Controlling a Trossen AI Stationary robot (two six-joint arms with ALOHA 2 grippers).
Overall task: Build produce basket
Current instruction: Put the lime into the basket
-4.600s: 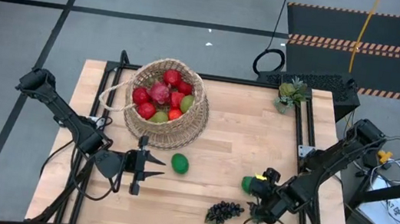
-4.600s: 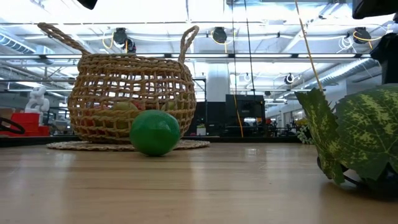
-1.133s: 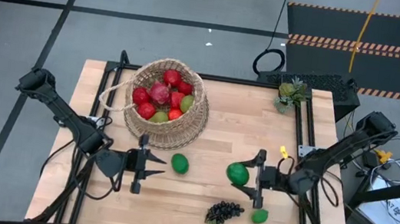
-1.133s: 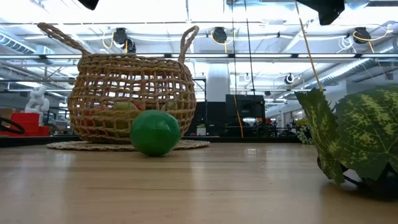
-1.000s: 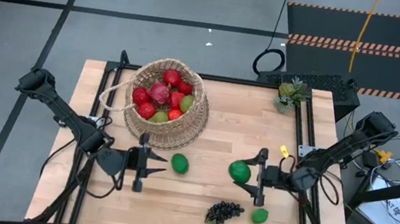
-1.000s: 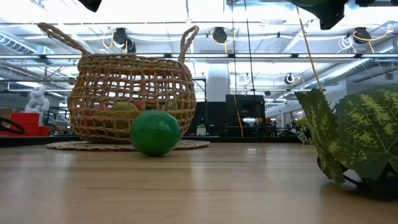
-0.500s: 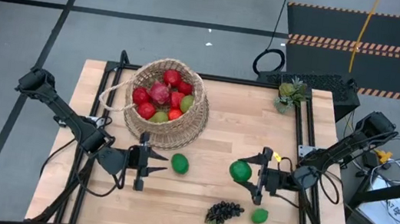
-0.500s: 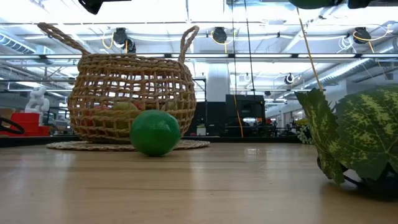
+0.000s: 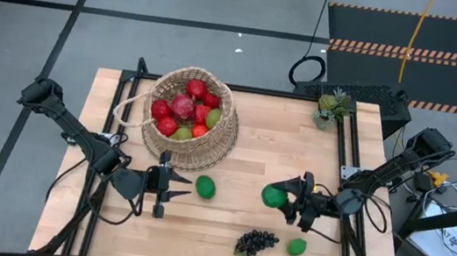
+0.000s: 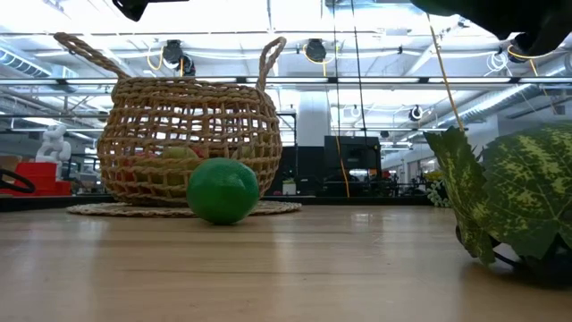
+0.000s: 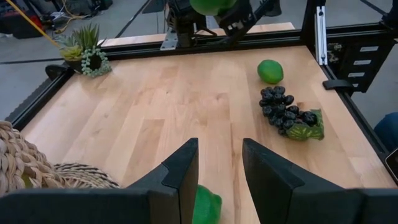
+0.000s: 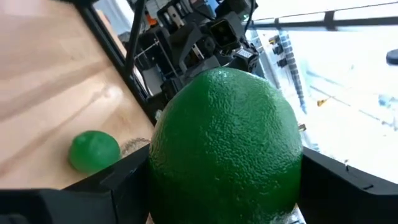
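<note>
The round wicker basket (image 9: 189, 121) stands on the table's far left part, with red, pink and yellow-green produce inside. My right gripper (image 9: 284, 199), right of centre, is shut on a green lime (image 9: 272, 196). A second green lime (image 9: 206, 187) rests on the wood just ahead of my left gripper (image 9: 169, 193), whose fingers (image 11: 185, 167) stand open and bare above it. A dark grape bunch (image 9: 256, 242) and a small lime (image 9: 297, 246) lie near the front edge. My right gripper pinches the green lime (image 12: 227, 146) between its two fingers (image 12: 124, 180), one on each opposite side. The fingers come in about level from the table's right side. The lime is lifted clear of the table.
A small spiky potted plant (image 9: 331, 106) stands at the far right corner. Bare wood lies between the basket and my right gripper. In the low view the grape bunch's leaf (image 10: 514, 201) fills the right side, and the loose lime (image 10: 222, 190) sits in front of the basket (image 10: 188, 143).
My right gripper has rolled about its own pointing line while rising and moving sideways, carrying the green lime with it; its fingers, earlier spread toward the far and near edges, now lie closer together seen from above. The lime is lifted.
</note>
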